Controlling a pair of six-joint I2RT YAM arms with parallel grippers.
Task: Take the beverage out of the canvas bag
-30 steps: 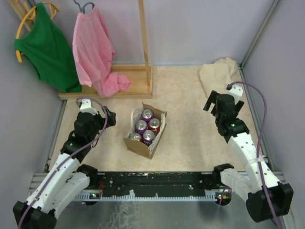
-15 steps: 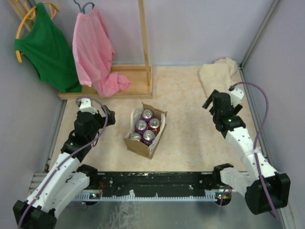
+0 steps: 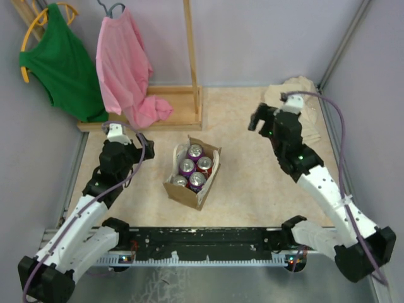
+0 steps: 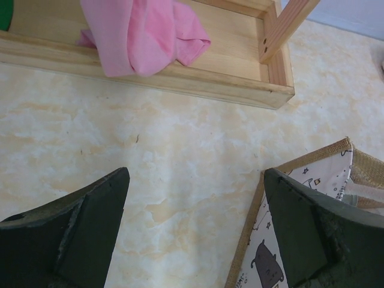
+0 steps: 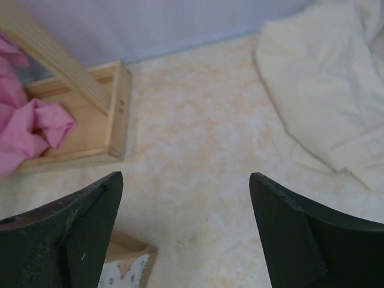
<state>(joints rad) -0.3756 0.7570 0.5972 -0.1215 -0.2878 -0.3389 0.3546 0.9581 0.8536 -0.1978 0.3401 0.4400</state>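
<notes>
The canvas bag [image 3: 192,173] is a small tan-brown box standing open at the table's middle. Several purple and red beverage cans [image 3: 195,151] stand upright inside it. My left gripper [image 3: 144,150] is open and empty, just left of the bag. In the left wrist view the bag's corner [image 4: 312,198] with its printed lining shows by the right finger. My right gripper [image 3: 257,120] is open and empty, up and to the right of the bag. In the right wrist view the bag's corner [image 5: 129,267] shows at the bottom left.
A wooden rack base [image 3: 158,108] with a post stands at the back left. A pink shirt [image 3: 123,63] and a green shirt [image 3: 63,60] hang there. A beige cloth [image 3: 290,95] lies crumpled at the back right corner. Grey walls close in the table.
My right arm has swung left and farther back, toward the table's middle. My left gripper has shifted slightly back. The bag and cans have not moved.
</notes>
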